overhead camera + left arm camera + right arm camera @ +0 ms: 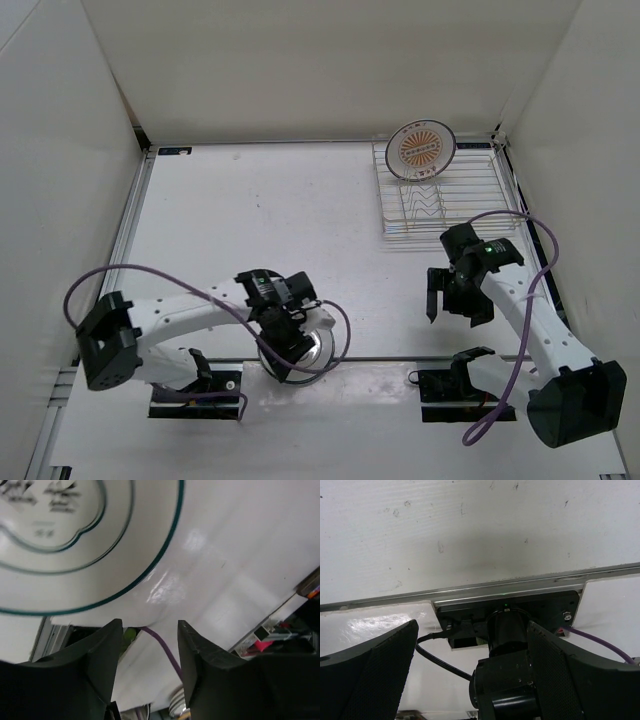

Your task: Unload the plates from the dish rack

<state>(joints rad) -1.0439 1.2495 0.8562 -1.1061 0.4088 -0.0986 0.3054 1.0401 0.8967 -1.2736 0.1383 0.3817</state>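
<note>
Rack (440, 205) of thin pale metal wire with wavy dividers sits at the far right of the white counter (260, 220). One small round white plate with an orange sunburst (421, 148) stands upright at its far left end. Near the counter's near edge, left of centre, a white plate with a dark scalloped outline (75, 555) lies flat. The left end effector (150, 624) hovers just over its rim, fingers parted, nothing between them. The right end effector (472, 626) hangs released on the rack's near side, well apart from either plate.

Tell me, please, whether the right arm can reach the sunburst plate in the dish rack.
Probably yes: the right pincer is open and empty, with nothing between it and the sunburst plate.
</note>
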